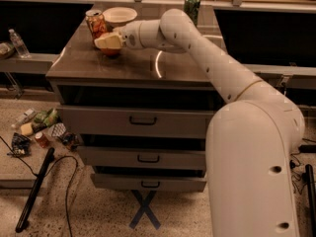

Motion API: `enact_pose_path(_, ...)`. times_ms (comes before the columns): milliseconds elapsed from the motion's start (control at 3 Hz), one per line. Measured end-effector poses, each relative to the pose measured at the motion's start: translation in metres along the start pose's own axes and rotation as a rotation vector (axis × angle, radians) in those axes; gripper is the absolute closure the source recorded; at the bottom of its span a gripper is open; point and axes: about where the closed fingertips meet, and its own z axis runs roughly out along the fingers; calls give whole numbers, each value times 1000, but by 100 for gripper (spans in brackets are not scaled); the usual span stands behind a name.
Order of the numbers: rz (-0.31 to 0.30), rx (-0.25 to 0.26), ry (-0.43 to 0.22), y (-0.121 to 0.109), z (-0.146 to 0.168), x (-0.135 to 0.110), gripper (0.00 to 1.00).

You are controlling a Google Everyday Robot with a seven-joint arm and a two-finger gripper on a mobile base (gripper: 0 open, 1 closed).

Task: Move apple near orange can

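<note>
Apple (111, 52) | low on cabinet top (148, 68), just beside orange can (95, 23), mostly covered by gripper (109, 41) | grip state: cannot tell | placement seems nearly done; probably left: let go if not yet done, lift away

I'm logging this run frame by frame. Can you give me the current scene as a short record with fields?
pincer: left rear of the cabinet top, right over the apple
apple: on the top, just in front of the orange can
orange can: upright, close to the apple
white bowl: behind the pincer
green can: upright, far back right
drawer cabinet: three drawers, all shut
</note>
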Motion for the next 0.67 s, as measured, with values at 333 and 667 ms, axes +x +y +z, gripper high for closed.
enact_pose_path(333, 1, 45, -4, -10, -23, 0, 0)
enact_pose_path(667, -9, 174, -18, -34, -99, -8, 0)
